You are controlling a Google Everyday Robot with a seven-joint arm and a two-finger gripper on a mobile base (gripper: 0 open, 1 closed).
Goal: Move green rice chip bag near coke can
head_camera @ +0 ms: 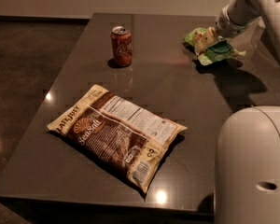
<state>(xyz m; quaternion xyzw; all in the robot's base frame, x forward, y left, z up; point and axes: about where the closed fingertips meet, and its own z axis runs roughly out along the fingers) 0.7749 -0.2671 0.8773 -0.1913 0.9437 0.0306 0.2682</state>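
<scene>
The green rice chip bag [218, 50] is at the far right of the dark table [177, 87], crumpled, with a shadow under it. My gripper [205, 38] comes down from the upper right on the white arm and is closing on the bag's left part. The coke can [122, 45] stands upright at the far middle of the table, well to the left of the bag and apart from it.
A large brown-and-yellow Late July bag [117, 135] lies flat on the near half of the table. My white base [252, 167] fills the lower right corner. The table's left edge drops to a dark floor [28, 69].
</scene>
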